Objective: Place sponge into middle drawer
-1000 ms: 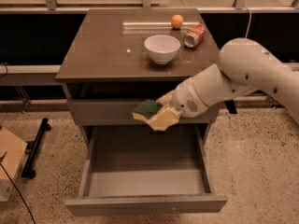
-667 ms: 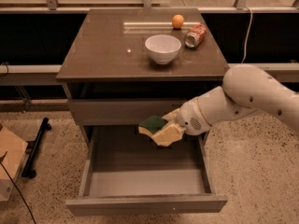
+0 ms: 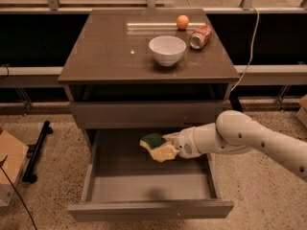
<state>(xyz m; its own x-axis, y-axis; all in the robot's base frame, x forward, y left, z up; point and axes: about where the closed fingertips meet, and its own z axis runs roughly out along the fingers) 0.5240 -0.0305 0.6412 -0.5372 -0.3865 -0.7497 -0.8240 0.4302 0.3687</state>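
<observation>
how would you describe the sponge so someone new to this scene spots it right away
Find the brown cabinet with the white bowl on top, then look down into its pulled-out middle drawer. Above the drawer's rear part, the gripper at the end of the white arm holds the sponge: the only green-topped, yellow-bodied thing there.
</observation>
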